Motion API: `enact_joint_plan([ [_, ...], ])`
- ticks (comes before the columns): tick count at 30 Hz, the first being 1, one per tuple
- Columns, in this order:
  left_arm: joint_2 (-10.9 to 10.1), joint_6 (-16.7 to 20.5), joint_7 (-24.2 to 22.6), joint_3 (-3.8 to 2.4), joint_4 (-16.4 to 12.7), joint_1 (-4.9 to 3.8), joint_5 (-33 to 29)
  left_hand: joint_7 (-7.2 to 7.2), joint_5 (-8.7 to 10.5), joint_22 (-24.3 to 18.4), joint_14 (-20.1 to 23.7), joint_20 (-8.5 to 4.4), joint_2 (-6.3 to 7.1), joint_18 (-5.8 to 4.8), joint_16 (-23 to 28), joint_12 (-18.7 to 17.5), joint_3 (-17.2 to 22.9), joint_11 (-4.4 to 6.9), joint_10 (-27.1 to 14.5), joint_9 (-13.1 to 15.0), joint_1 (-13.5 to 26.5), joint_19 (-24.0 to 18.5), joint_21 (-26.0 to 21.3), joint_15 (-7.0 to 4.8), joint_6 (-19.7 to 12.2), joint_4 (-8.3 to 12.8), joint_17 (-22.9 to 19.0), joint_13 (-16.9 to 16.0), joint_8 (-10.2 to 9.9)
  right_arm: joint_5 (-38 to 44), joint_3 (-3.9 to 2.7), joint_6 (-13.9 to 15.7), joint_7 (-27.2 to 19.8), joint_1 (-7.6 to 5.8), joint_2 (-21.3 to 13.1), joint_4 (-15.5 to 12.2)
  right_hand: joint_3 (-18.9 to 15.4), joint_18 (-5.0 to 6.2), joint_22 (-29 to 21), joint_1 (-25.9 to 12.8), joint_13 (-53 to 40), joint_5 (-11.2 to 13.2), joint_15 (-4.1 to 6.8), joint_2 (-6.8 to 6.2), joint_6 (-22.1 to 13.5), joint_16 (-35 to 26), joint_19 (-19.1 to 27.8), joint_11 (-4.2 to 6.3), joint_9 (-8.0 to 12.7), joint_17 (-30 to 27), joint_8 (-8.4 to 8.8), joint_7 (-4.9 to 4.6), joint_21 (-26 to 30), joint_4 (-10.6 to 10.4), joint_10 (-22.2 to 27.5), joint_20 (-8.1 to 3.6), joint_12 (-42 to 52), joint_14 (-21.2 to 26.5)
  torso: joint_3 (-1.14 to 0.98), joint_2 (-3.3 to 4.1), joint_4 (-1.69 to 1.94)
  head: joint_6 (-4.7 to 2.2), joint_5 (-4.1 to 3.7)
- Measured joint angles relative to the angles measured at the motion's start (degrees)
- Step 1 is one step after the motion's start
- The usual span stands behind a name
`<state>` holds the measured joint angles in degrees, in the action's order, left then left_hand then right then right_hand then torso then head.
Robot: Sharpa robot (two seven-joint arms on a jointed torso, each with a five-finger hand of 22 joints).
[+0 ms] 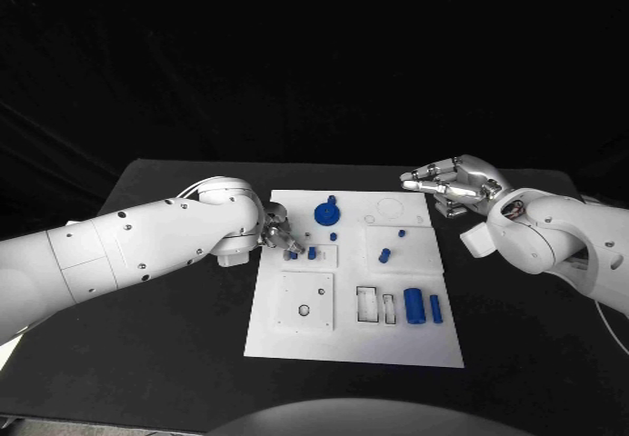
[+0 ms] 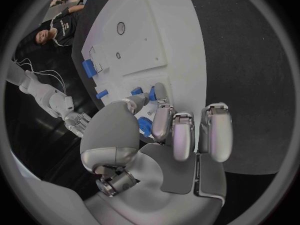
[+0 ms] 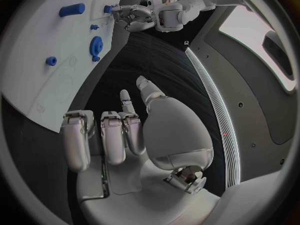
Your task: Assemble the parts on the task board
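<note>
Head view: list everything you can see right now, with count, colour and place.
Table: one, black, under everything.
Task board: one, white, mid-table.
Gear-shaped part: one, blue, board's far end.
Cylinder parts: two, blue, side by side at the board's near right.
Small parts: several, blue, mid-board; some sit by the left fingers.
Left hand: silver, at the board's left edge, fingers on small blue parts; grip unclear.
Right hand: silver, open, beyond the board's far right corner.

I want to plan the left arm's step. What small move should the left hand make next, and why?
Probably let go of the small blue part at the task board's left edge and leave it in place. The left hand is right over that part with fingers near it, while the right hand hovers off the board's far corner holding nothing.
</note>
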<state>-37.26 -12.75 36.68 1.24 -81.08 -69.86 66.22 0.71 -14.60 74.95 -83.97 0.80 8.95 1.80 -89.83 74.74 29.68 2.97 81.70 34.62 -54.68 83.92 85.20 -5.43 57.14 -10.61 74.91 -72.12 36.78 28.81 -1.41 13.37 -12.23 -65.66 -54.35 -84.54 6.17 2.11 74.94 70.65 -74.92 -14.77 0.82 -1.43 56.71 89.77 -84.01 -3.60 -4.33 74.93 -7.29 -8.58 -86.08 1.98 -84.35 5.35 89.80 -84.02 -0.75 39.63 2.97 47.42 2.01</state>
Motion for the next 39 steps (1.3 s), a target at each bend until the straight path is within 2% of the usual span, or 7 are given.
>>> enact_joint_plan([
  [17,-1.3,3.2,0.2,0.07,-0.7,0.17,-0.3,0.0,0.44,0.0,0.0,-0.21,0.34,0.0,0.0,0.0,-14.9,0.0,0.0,-0.5,1.0,0.2,0.0,0.0,0.4,-5.5,0.0,-0.2,-0.1,0.0,0.0,-0.1,0.0,0.0,0.2,0.2,-0.2,0.0,0.0,0.0,0.0,0.0,0.0,0.0,0.0,0.0,0.0,0.0,0.0,0.0,0.0,0.0,0.2,0.2,0.0,0.0,0.0,0.0,0.02,0.02,-0.05,-0.21,-0.18],
  [23,-3.1,6.4,0.0,-0.38,-2.0,0.2,-2.6,0.68,0.52,0.0,0.0,-0.21,-0.91,0.0,0.0,-4.8,-19.5,-0.54,-3.0,-0.7,-0.9,0.2,-2.8,0.0,-1.6,-6.0,0.0,4.8,-0.6,0.0,0.0,-0.1,0.0,0.01,0.3,0.2,-0.2,-0.01,0.0,0.0,0.0,0.0,0.0,0.0,0.0,0.0,0.0,0.0,0.0,0.0,0.0,0.0,0.2,0.2,0.0,0.0,0.0,0.0,0.03,0.03,-0.08,-0.22,-0.35],
  [25,-3.7,7.8,-0.7,-0.52,-2.3,0.14,-4.4,1.7,0.52,-0.6,0.0,0.13,-1.21,1.54,0.0,-11.1,-21.3,-1.29,-7.8,-1.2,-1.6,-0.4,-8.6,0.13,-4.1,-6.0,0.0,11.2,-1.5,0.0,0.0,-0.1,0.1,0.02,0.3,0.3,-0.2,0.0,0.0,0.0,0.0,0.0,0.0,0.0,0.0,0.0,0.0,0.0,0.0,0.0,0.0,0.0,0.2,0.2,0.0,0.0,0.0,0.0,0.03,0.03,-0.07,-0.22,-0.47],
  [27,-4.2,9.6,-2.3,-0.61,-2.4,0.05,-7.4,3.02,0.52,-6.5,0.0,0.92,-2.05,3.54,1.6,-18.0,-22.6,-2.54,-14.0,-1.9,-2.9,-3.7,-16.3,1.23,-7.2,-6.1,0.0,18.3,-2.4,0.0,0.0,-0.1,0.1,0.03,0.2,0.3,-0.2,0.0,0.0,0.0,0.0,0.0,0.0,0.0,0.0,0.0,0.0,0.0,0.0,0.0,0.0,0.0,0.2,0.2,0.0,0.0,0.0,0.0,0.01,0.02,-0.03,-0.22,-0.53],
  [30,-4.7,12.0,-6.1,-0.67,-2.2,-0.04,-12.3,5.39,0.51,-23.5,2.3,2.85,-3.39,6.93,12.0,-25.6,-24.4,-4.86,-23.6,-3.9,-5.3,-13.5,-35.7,3.65,-11.6,-6.1,-1.4,25.6,-4.2,0.0,0.0,-0.1,0.1,0.03,0.2,0.3,-0.2,0.0,0.0,0.0,0.0,0.0,0.0,0.0,0.0,0.0,0.0,0.0,0.0,0.0,0.0,0.0,0.2,0.2,0.0,0.0,0.0,0.0,0.01,0.01,0.0,-0.38,-0.57],
  [34,-4.4,15.4,-12.8,-0.68,-1.5,-0.11,-17.1,8.53,0.51,-33.0,18.1,5.46,-3.28,7.21,33.0,-31.0,-25.9,-8.15,-32.6,-7.0,-10.4,-21.2,-48.8,6.45,-15.4,-5.3,-20.6,29.9,-6.9,0.0,0.01,-0.1,0.2,0.03,0.2,0.4,-0.2,-0.01,0.0,0.0,0.0,0.0,0.0,0.0,0.0,0.0,0.0,0.0,0.0,0.0,0.0,0.0,0.2,0.2,0.0,0.0,0.0,0.0,0.0,0.0,0.01,-0.62,-0.75],
  [39,-2.7,18.9,-20.7,-0.61,0.0,-0.16,-15.6,9.12,1.09,-37.9,22.1,6.93,-3.74,8.05,39.3,-36.7,-22.6,-9.0,-35.7,-11.0,-24.4,-21.7,-54.8,7.43,-16.0,-0.5,-27.9,36.8,-9.3,0.0,0.01,-0.2,0.2,0.04,0.3,0.5,-0.2,0.0,0.0,0.0,0.0,0.0,0.0,0.0,0.0,0.0,0.0,0.0,0.0,0.0,0.0,0.0,0.2,0.2,0.0,0.0,0.0,0.0,0.01,0.0,0.03,-0.98,-0.96],
])
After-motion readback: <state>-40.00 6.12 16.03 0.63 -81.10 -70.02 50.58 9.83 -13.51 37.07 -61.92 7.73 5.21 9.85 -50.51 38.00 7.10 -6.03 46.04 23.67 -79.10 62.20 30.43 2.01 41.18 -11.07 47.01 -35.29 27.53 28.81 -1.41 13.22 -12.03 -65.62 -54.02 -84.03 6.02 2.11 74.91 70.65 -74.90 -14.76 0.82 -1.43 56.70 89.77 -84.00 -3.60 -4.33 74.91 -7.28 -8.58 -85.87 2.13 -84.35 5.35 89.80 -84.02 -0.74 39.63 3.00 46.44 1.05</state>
